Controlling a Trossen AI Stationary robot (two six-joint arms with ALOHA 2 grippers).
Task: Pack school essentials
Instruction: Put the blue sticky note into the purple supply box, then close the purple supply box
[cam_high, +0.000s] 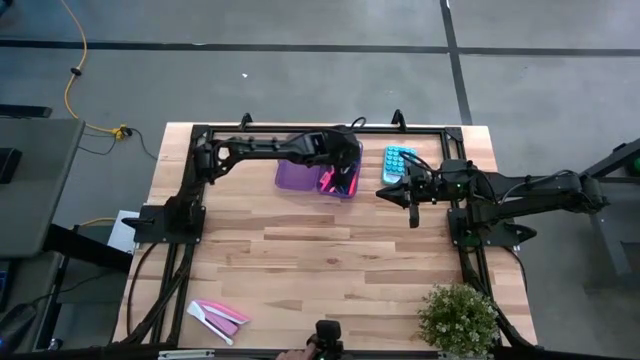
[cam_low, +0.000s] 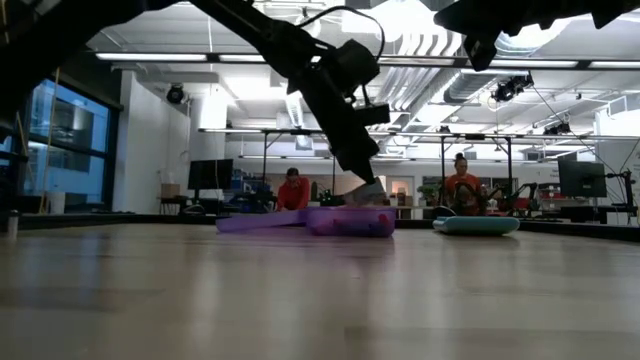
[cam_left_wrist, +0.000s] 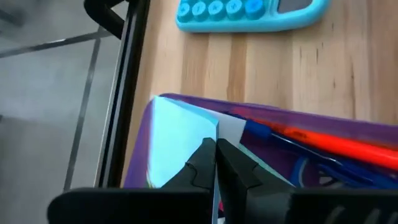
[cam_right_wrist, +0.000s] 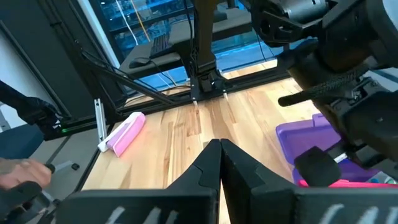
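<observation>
A purple case lies open near the table's far edge, with its tray on the right. Inside it are pink markers, an orange-red marker and something blue. My left gripper is over the tray, shut on the light-blue square notepad. My right gripper hangs shut and empty above the table, right of the case and just near of the light-blue calculator. The scissors, crayon box, pencils and eraser cannot be made out. My left gripper pinches the notepad's edge between its two fingers, coming down from above at a slant. The notepad stands tilted in the purple tray, with its lower part inside. A pale piece of it shows under the fingers in the low view.
Flat pink-and-white pieces lie at the near left of the table. A potted plant stands at the near right corner. A black frame runs along the far edge behind the case. Bare wood fills the middle. People sit in the room beyond.
</observation>
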